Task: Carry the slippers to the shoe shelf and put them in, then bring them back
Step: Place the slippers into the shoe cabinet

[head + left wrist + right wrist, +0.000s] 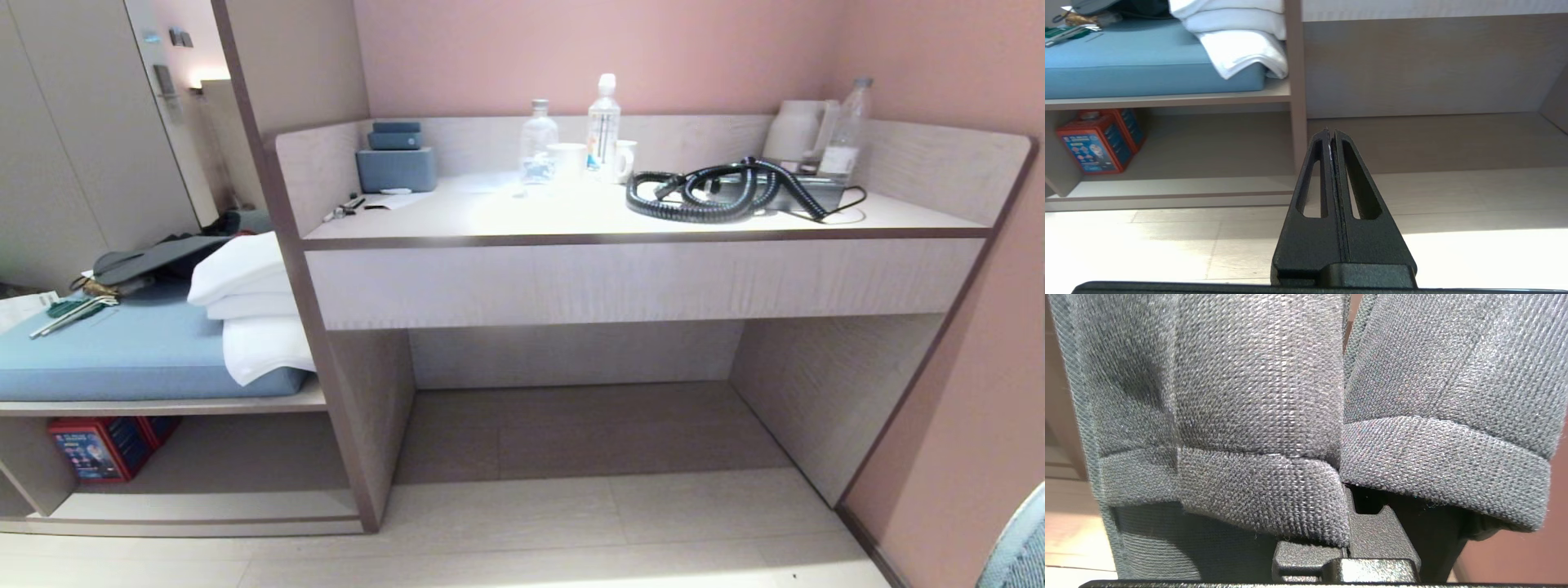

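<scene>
Slippers (1274, 416) of dark grey knit hang right in front of the right wrist camera, both straps pinched in the closed right tool (1347, 539). Over on the left, the left tool (1332, 136) is closed on nothing, well above the floor (1167, 245). It faces the shoe shelf (229, 457) under the blue cushion (122, 351), where a red box (94, 449) sits.

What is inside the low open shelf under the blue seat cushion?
A red and blue box stands at the left end of the shoe shelf. No slippers lie there. The shelf's far left part is out of view.
</scene>
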You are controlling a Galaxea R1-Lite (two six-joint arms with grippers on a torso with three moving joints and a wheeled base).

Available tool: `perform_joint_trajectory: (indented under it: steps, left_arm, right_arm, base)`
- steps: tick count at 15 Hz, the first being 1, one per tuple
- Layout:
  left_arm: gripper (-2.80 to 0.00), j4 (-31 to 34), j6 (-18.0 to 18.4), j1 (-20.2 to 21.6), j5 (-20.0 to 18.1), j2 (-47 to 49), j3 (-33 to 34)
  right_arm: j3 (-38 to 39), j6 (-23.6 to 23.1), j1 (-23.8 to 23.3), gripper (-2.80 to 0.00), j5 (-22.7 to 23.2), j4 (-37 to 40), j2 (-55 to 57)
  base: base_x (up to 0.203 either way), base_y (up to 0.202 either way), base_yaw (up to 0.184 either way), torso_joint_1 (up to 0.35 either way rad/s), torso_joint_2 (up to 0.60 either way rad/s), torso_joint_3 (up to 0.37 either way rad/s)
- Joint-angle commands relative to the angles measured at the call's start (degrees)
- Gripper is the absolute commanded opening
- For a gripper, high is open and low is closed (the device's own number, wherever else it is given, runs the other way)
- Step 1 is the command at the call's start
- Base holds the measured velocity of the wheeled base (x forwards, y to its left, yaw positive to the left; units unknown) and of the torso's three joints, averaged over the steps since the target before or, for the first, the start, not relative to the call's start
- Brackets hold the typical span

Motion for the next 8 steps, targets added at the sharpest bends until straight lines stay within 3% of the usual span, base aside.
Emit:
perform_joint_trajectory:
  steps: [1,8]
  left_arm:
    - [-2.80,0.0,0.0,0.0,0.0,0.1,0.0]
    - [-2.80,0.0,-0.1,0.0,0.0,0.1,0.0]
  right_arm:
    - [0.0,0.0,0.0,-2.80,0.1,0.0,0.0]
    - [0.0,0.1,0.0,-2.80,0.1,0.0,0.0]
  base:
    - [0.000,0.199,0.003,0.002,0.01,0.002]
    - [0.000,0.197,-0.002,0.002,0.00,0.003]
